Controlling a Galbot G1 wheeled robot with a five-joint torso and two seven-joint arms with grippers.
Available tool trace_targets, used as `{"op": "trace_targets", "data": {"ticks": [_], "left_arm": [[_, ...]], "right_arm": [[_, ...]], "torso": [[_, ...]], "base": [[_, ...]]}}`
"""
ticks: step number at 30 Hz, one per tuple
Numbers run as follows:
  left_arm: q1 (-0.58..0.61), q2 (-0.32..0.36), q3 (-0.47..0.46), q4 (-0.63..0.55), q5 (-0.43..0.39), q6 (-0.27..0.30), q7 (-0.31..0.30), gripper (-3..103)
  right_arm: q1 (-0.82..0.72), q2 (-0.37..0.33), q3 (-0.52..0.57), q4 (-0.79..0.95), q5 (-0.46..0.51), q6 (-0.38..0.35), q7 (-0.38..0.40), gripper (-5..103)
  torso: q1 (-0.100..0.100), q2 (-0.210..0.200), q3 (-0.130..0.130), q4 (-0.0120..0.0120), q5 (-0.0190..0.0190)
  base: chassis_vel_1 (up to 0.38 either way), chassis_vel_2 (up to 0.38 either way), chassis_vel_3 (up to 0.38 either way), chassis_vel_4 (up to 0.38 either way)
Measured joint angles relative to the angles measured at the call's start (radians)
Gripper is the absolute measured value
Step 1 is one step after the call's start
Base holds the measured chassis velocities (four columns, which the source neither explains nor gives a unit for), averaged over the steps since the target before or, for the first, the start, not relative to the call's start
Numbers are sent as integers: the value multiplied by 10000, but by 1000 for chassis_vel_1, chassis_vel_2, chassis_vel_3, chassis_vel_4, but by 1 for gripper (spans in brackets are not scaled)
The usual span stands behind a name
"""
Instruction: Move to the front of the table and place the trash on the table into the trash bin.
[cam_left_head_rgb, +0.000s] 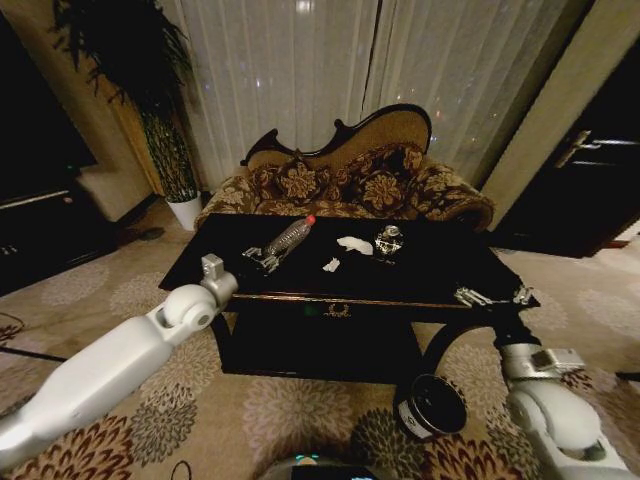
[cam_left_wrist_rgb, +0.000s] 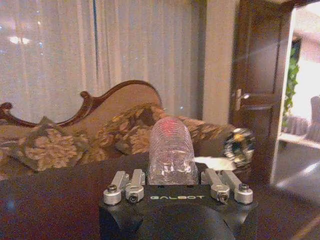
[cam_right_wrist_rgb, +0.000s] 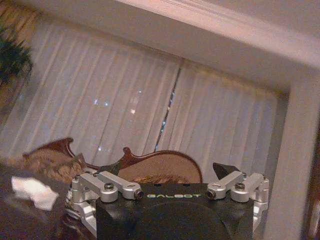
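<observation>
Left gripper (cam_left_head_rgb: 264, 258) at clear bottle (cam_left_head_rgb: 289, 237), table (cam_left_head_rgb: 430, 280), trash bin (cam_left_head_rgb: 432, 406)

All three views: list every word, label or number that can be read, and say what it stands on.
"GALBOT": on the black body of the left gripper, in the left wrist view.
"GALBOT": on the black body of the right gripper, in the right wrist view.
White label on the trash bin: too small to read.
Clear bottle: no readable print.

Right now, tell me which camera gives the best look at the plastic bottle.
The head view: the plastic bottle is seen full length above the table, red cap visible, at the left end effector. The left wrist view sees it end-on.
</observation>
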Motion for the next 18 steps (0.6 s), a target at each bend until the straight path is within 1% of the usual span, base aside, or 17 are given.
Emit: {"op": "trace_targets", "data": {"ticks": [1,2,3,4,6,7,8,12,14,15,18], "left_arm": [[112,59,-64,-129,-65,24,0,43],[434,214,-216,-487,-204,76,-8,43],[434,214,-216,-487,-204,76,-8,43],[674,315,-310,-785,-315,120,-8,43],[1002,425,-412,-1186,-493,189,-12,43],[1174,500,-447,-1475,-657,249,-17,43],[1174,500,-447,-1475,-657,249,-17,43],[1178,621,-407,-1800,-986,344,-17,43],[1022,639,-348,-1955,-1252,390,-29,43],[1022,639,-348,-1955,-1252,390,-29,43],[614,629,-73,-2277,-1822,507,-128,43]], "right_arm": [[-33,12,15,3,-317,57,10,100],[-88,66,67,4,-1106,165,45,100],[-88,66,67,4,-1106,165,45,100],[-92,130,116,5,-1827,273,106,100],[-89,196,140,4,-2796,446,245,100],[-98,221,157,-6,-3922,693,375,100],[-98,221,157,-6,-3922,693,375,100],[-51,208,221,-92,-6272,1320,734,100],[97,167,294,-256,-7511,1920,968,100],[97,167,294,-256,-7511,1920,968,100],[232,173,285,-449,-8772,2612,1218,100]], "torso": [[0,0,0,0,0],[-1,0,0,1,-3],[-1,0,0,1,-3],[-1,0,1,1,-2],[-1,0,1,1,-2],[-1,0,1,1,-2],[-1,0,1,1,-2],[-1,0,1,0,-1],[-1,0,1,2,-2],[-1,0,1,2,-2],[0,0,1,0,0]], "base": [[0,0,0,0],[0,0,0,0],[0,0,0,0],[0,0,0,0],[0,0,0,0],[0,0,0,0],[0,0,0,0],[0,0,0,0],[0,0,0,0],[0,0,0,0],[0,0,0,0]]}}
